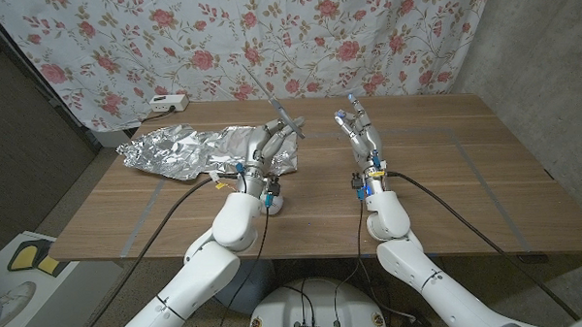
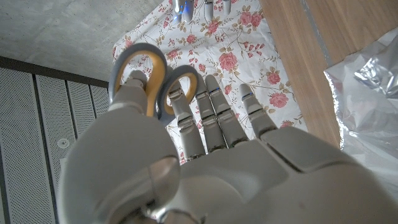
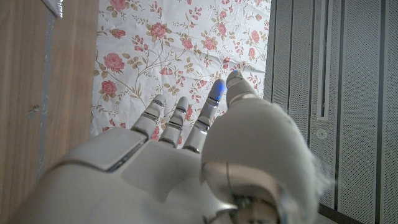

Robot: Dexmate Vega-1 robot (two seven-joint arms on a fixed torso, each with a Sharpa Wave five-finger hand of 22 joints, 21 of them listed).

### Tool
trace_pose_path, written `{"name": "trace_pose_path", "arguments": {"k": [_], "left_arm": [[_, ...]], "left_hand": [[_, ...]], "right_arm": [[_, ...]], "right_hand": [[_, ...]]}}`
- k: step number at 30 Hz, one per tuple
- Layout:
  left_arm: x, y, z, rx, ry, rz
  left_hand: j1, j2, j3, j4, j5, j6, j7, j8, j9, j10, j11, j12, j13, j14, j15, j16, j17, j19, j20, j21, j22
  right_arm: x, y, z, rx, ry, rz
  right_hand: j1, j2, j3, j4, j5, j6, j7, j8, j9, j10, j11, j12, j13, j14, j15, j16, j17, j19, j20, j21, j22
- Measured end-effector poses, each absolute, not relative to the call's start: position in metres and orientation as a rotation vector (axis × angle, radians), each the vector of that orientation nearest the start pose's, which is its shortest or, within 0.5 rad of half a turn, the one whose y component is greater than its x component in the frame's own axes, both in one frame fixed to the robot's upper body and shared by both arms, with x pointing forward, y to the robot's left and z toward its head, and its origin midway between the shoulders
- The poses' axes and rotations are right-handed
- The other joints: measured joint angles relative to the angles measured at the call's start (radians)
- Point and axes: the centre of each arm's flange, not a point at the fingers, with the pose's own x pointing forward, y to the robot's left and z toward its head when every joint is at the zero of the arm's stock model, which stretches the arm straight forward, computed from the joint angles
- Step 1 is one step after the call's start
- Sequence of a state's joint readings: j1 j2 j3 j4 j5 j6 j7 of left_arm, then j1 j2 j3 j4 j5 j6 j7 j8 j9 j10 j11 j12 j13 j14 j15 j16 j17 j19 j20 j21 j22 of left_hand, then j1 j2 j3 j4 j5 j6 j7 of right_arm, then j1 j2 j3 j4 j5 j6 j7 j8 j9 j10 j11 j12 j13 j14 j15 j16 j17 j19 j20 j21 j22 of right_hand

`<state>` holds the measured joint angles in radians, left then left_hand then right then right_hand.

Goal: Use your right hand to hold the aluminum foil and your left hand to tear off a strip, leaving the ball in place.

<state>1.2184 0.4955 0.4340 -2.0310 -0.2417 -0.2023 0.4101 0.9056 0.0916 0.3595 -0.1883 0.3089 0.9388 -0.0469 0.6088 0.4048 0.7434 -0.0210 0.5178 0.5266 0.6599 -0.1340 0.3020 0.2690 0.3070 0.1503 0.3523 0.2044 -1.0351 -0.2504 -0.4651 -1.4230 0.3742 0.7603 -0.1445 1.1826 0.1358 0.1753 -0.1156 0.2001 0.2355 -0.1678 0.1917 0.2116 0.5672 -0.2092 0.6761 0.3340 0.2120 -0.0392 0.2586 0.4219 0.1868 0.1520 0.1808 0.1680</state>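
Crumpled foil (image 1: 189, 151) sheet, one, on wooden table (image 1: 447, 177), left hand (image 1: 271, 143) gripping one scissors (image 1: 282, 115), right hand (image 1: 358, 130) spread, empty

Left hand (image 1: 271, 140) grips scissors (image 2: 146, 68); right hand (image 1: 358, 130) raised, fingers (image 3: 180, 118) apart.

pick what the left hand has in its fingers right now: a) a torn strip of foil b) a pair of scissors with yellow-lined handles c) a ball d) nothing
b: in the left wrist view the left hand has its fingers through the grey, yellow-lined loops of the scissors, and the head view shows the blades pointing up past the foil.
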Motion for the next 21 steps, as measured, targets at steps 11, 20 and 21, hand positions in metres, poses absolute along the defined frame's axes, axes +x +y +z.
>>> {"name": "trace_pose_path", "arguments": {"k": [11,20,21], "left_arm": [[0.473,0.163,-0.035,0.016,-0.844,-0.143],[0.465,0.172,-0.039,0.006,-0.869,-0.109],[0.464,0.173,-0.039,0.006,-0.870,-0.104]], "left_hand": [[-0.014,0.014,-0.010,0.010,-0.020,0.006,-0.012,0.115,0.143,0.012,0.012,0.000,0.135,0.011,0.000,0.046,0.086,0.000,0.000,0.008,0.000],[-0.026,0.026,-0.010,0.010,-0.035,0.015,-0.006,0.157,0.198,0.018,0.018,0.192,0.180,0.013,0.002,0.054,0.109,0.004,0.004,0.008,0.000],[-0.026,0.026,-0.010,0.010,-0.038,0.015,-0.006,0.161,0.202,0.018,0.018,0.192,0.184,0.013,0.002,0.054,0.109,0.004,0.004,0.008,0.000]], "right_arm": [[0.556,-0.146,-0.064,0.202,-0.967,0.260],[0.556,-0.145,-0.064,0.196,-0.960,0.258],[0.557,-0.145,-0.064,0.196,-0.959,0.257]], "right_hand": [[-0.008,0.000,0.000,0.000,0.000,-0.005,0.005,0.000,0.000,-0.011,0.000,-0.007,0.000,-0.006,0.000,0.000,0.000,0.000,0.000,0.000,0.000],[-0.008,0.000,0.000,0.000,0.000,-0.009,0.002,0.000,0.000,-0.011,0.000,-0.007,0.003,-0.006,0.000,0.000,-0.005,0.000,0.000,0.000,0.000],[-0.008,0.000,0.000,0.000,0.000,-0.009,0.002,0.000,0.000,-0.011,0.000,-0.007,0.003,-0.006,0.000,0.000,-0.005,0.000,0.000,0.000,0.000]]}}
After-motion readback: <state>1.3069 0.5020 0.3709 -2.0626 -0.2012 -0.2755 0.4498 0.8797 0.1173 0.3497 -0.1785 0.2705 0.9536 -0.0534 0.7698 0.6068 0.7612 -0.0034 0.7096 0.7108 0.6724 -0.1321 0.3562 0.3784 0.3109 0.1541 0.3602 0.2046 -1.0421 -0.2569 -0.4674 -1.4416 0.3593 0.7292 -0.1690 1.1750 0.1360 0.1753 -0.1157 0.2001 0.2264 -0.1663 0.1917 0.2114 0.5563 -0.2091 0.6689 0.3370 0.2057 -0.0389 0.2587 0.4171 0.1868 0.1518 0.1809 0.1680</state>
